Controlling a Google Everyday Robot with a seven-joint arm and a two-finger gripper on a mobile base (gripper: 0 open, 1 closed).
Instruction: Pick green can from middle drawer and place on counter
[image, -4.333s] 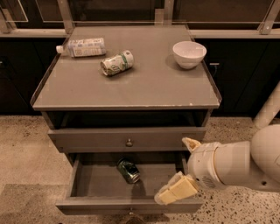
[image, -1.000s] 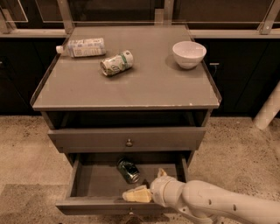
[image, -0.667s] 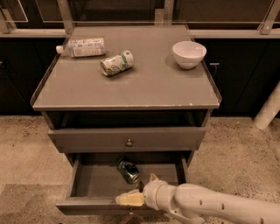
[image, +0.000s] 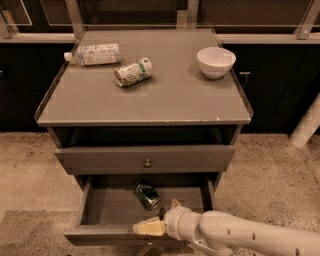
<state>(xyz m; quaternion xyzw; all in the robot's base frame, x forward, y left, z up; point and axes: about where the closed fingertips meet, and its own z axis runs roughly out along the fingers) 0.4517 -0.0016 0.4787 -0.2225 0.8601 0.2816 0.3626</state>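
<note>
The green can (image: 146, 195) lies on its side in the open middle drawer (image: 111, 208), toward the back centre. My gripper (image: 161, 217) is at the drawer's front edge, just in front of and slightly right of the can, not touching it. Its cream fingers (image: 149, 228) are spread open and empty. The white arm comes in from the lower right. The counter (image: 175, 97) is the grey top of the cabinet above.
On the counter lie a paler cream-and-green can (image: 133, 73), a white-labelled plastic bottle (image: 95, 54) and a white bowl (image: 216, 61). The upper drawer (image: 110, 159) is shut and overhangs the back of the open one. A white post (image: 306, 125) stands at the right.
My arm has dropped from the right side of the drawer and moved left along its front edge, bringing the gripper closer to the green can. The can has not moved.
</note>
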